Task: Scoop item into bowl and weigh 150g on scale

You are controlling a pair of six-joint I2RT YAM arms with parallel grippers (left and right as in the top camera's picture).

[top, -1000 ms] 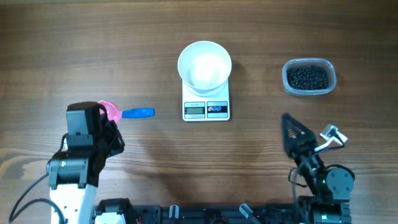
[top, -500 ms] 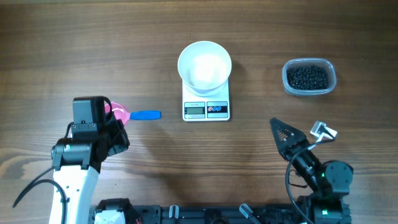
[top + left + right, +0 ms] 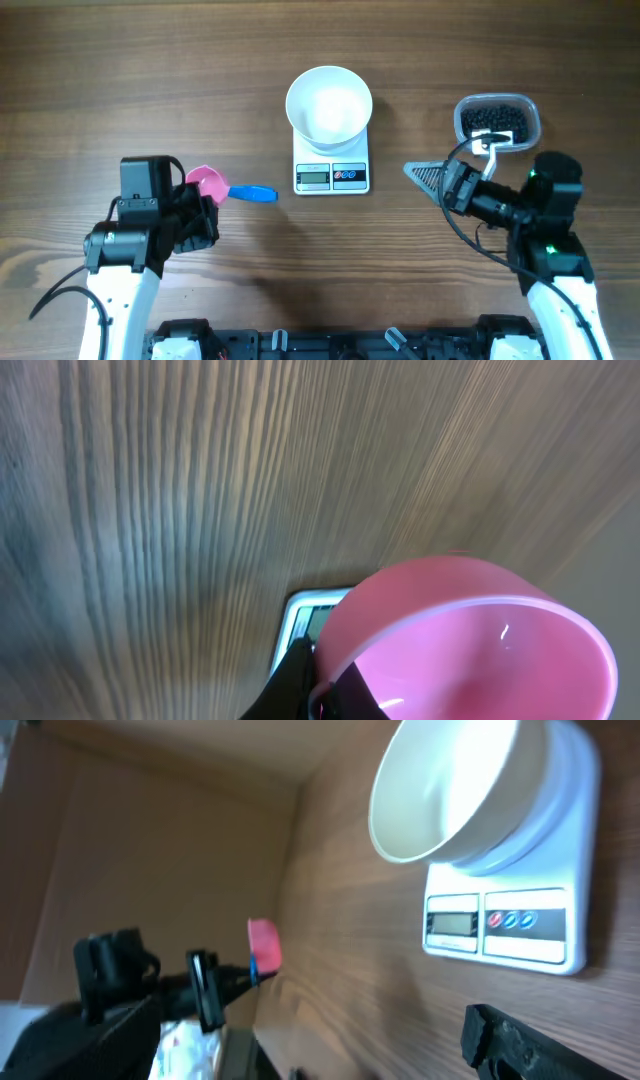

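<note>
The white bowl (image 3: 329, 103) stands empty on the white scale (image 3: 332, 176) at mid-table. The item, black beads, fills a clear tub (image 3: 497, 122) at the right. My left gripper (image 3: 205, 200) is shut on a pink scoop (image 3: 207, 181) with a blue handle (image 3: 256, 193) pointing right, left of the scale. In the left wrist view the pink scoop (image 3: 470, 640) fills the lower right, empty, with a corner of the scale (image 3: 298, 622) behind. My right gripper (image 3: 425, 175) stands open and empty, pointing left, between the scale and the tub. One of its fingers (image 3: 515, 1040) shows below the scale (image 3: 520, 920) and bowl (image 3: 450, 790).
My right arm (image 3: 540, 210) lies just in front of the tub, its cable and bracket covering the tub's front rim. My left arm (image 3: 140, 235) sits at the front left. Bare wooden table (image 3: 150, 80) lies behind and to the left of the scale.
My left gripper has carried the scoop rightward, closer to the scale. My right arm has swung up from the front edge and now points left beside the tub.
</note>
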